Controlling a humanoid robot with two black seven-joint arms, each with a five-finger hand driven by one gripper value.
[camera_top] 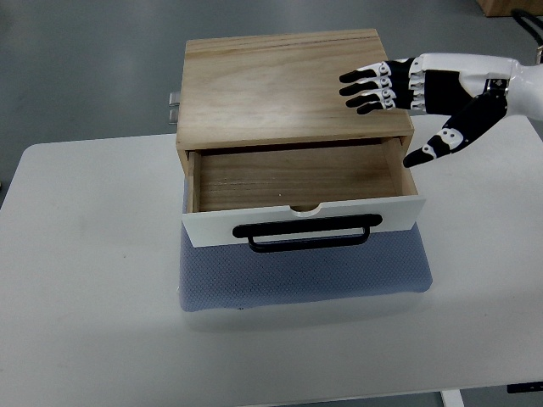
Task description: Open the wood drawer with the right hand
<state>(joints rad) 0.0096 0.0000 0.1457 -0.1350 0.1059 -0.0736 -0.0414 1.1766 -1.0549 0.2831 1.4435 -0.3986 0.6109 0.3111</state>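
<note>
Fingers (366, 89) of right hand (424, 97) spread, empty, above wood drawer (297, 182) (arm cut off at frame edge).

1. no text, label, brand, number or sign is showing legibly anywhere in the top view.
2. the wood drawer box (288, 85) beside the right hand (424, 93) is bearing no readable print.
</note>
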